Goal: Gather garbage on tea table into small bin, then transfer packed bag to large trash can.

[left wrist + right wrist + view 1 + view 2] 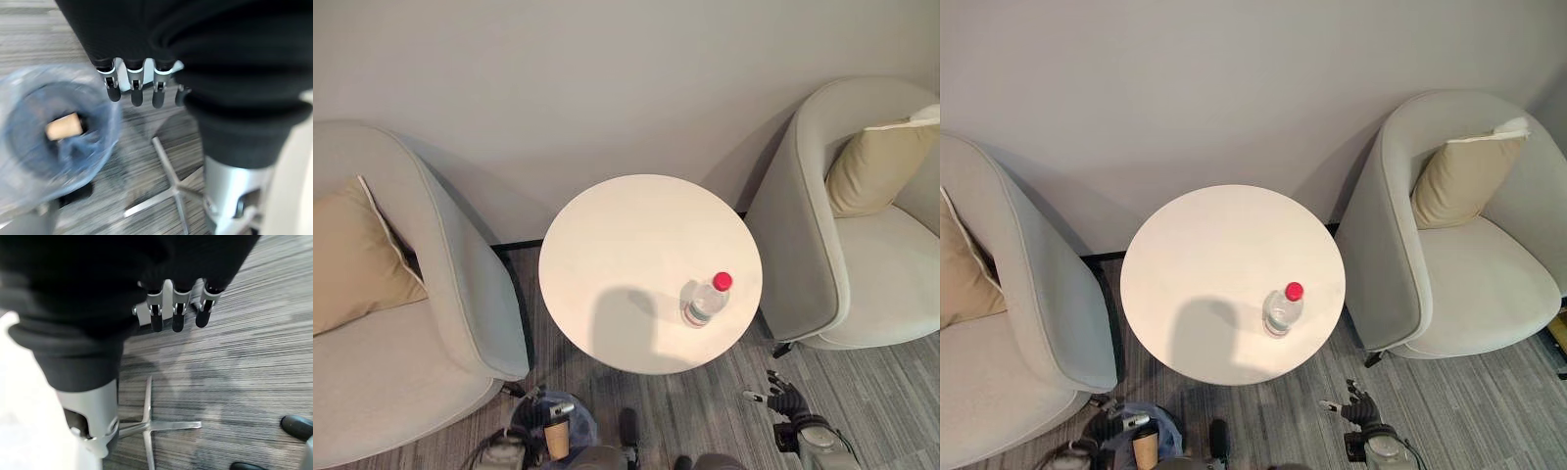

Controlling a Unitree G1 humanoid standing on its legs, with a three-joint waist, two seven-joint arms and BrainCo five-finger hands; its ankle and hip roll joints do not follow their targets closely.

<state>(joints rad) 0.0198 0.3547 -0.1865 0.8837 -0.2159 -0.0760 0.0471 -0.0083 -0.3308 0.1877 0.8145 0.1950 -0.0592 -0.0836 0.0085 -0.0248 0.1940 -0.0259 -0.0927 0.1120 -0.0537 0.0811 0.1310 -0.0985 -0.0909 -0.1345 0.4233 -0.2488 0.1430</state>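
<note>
A clear plastic water bottle (706,301) with a red cap stands upright on the round white tea table (626,245), on its near right part; its label is too small to read, and no other writing can be made out; the small bin (551,423), lined with a bluish translucent bag, sits on the grey striped floor (1459,401) just off the table's near left edge, with a tan paper cup (556,439) lying inside it; the left hand (540,403) hangs beside the bin's left rim, its fingers (134,90) straight and loose, holding nothing, the bin's mouth just past the fingertips in the left wrist view; the right hand (787,399) hangs low at the near right, off the table, over bare floor, its fingers (177,313) likewise spread and relaxed with nothing in them; two pale grey armchairs flank the table, the left armchair (421,323) and the right armchair (842,245), each with a tan cushion (871,162); a metal star-shaped table base (149,423) shows on the floor in both wrist views
</note>
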